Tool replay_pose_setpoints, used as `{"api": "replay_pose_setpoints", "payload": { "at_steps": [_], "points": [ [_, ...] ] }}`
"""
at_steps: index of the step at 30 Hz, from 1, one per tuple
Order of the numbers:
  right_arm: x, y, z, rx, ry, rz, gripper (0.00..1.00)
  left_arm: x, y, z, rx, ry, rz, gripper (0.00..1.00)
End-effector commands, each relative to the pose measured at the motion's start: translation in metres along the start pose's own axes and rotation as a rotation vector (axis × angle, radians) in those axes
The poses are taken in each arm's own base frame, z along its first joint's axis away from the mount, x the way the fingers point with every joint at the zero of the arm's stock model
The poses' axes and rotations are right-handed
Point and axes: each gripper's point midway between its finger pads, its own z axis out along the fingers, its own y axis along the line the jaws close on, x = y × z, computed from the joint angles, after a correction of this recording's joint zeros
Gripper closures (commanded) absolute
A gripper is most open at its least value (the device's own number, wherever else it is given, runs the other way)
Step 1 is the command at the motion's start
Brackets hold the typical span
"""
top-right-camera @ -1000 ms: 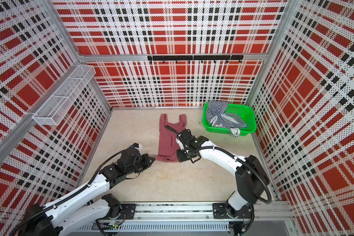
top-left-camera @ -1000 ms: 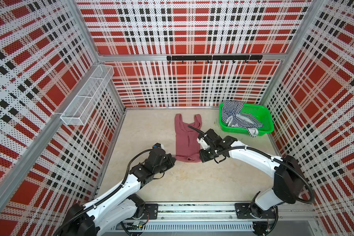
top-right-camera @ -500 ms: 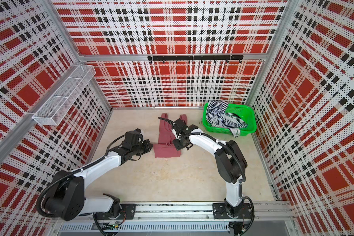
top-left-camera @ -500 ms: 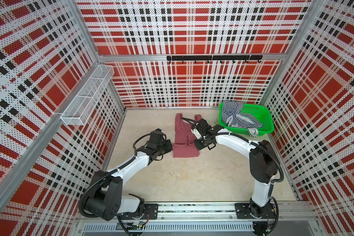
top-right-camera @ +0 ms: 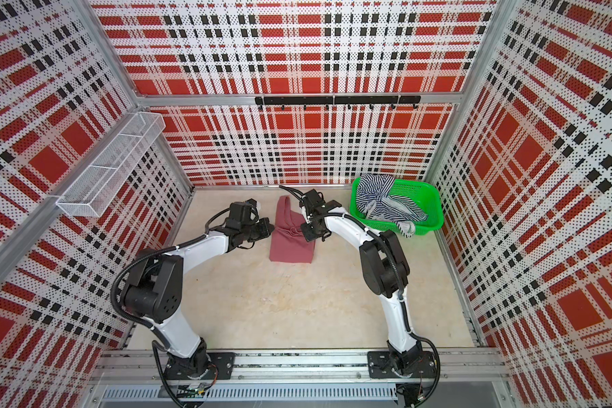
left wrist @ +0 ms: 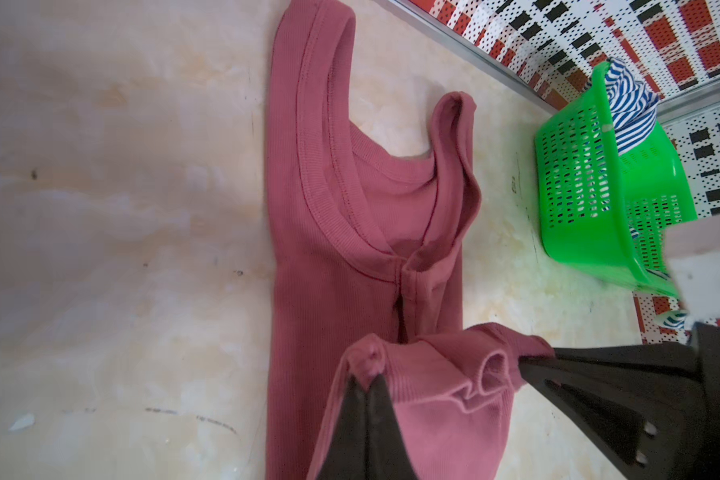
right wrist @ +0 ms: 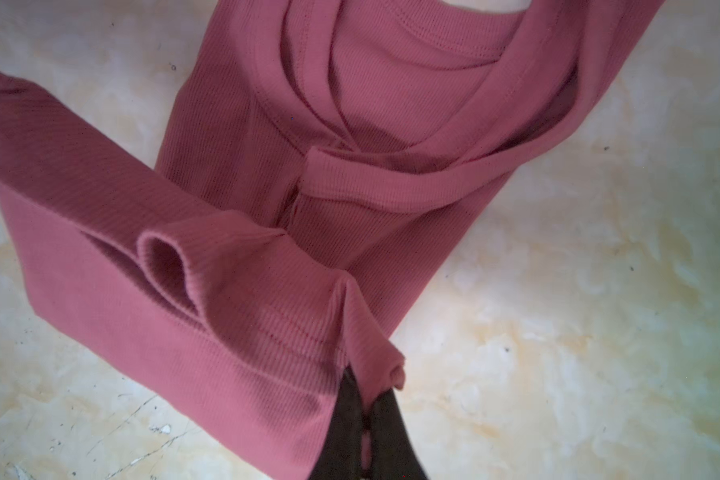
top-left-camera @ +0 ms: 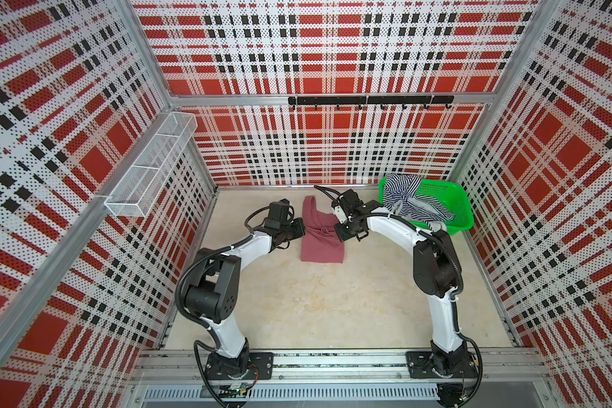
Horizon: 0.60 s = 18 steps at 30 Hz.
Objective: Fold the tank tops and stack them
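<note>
Fold of rose tank top (top-left-camera: 321, 243) in hand: it lies at the far middle of the beige surface (top-left-camera: 315, 300), sides turned in, hem edge held up over the chest. Left pincer (left wrist: 366, 384) is pressed together on one hem corner and right pincer (right wrist: 366, 395) on the other. Striped tank top (top-left-camera: 403, 197) sits heaped in the green mesh basket (top-left-camera: 461, 212) at far right, so the next move likely calls for laying the hem level near the straps, corners even, before letting go.
</note>
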Motion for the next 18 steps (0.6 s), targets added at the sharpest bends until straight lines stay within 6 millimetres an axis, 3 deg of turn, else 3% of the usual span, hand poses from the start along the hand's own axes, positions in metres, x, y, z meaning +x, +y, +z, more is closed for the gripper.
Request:
{"api": "replay_pose_setpoints", "payload": {
  "at_steps": [1,3,5,6,7,9,11,13,15,18],
  "points": [
    [-0.002,-0.007,0.015,-0.027,0.026,-0.001,1.00,-0.013,0.001,0.018,0.036,-0.006,0.020,1.00],
    [-0.015,-0.018,0.017,-0.031,-0.014,0.043,0.88,-0.023,0.001,0.027,0.051,-0.013,0.028,0.93],
    [-0.041,-0.028,0.008,-0.080,-0.102,0.086,0.70,-0.041,-0.007,0.035,0.075,-0.035,0.062,0.70],
    [-0.052,-0.033,0.000,-0.095,-0.146,0.099,0.65,-0.059,0.003,0.032,0.058,-0.061,0.054,0.62],
    [-0.064,-0.038,-0.012,-0.101,-0.190,0.110,0.59,-0.071,0.001,0.028,0.051,-0.069,0.068,0.54],
    [-0.077,-0.048,-0.036,-0.077,-0.249,0.103,0.54,-0.090,-0.003,0.015,0.029,-0.107,0.092,0.43],
    [-0.077,-0.060,-0.058,-0.014,-0.277,0.089,0.54,-0.098,-0.002,-0.002,-0.010,-0.139,0.102,0.41],
    [-0.064,-0.066,-0.069,0.030,-0.272,0.092,0.54,-0.086,0.001,-0.014,-0.032,-0.139,0.087,0.41],
    [-0.047,-0.063,-0.072,0.017,-0.266,0.121,0.57,-0.060,-0.002,-0.015,-0.021,-0.119,0.069,0.43],
    [-0.021,-0.036,-0.060,-0.102,-0.250,0.177,0.66,-0.007,-0.024,-0.004,0.018,-0.047,0.071,0.46]
  ]
}}
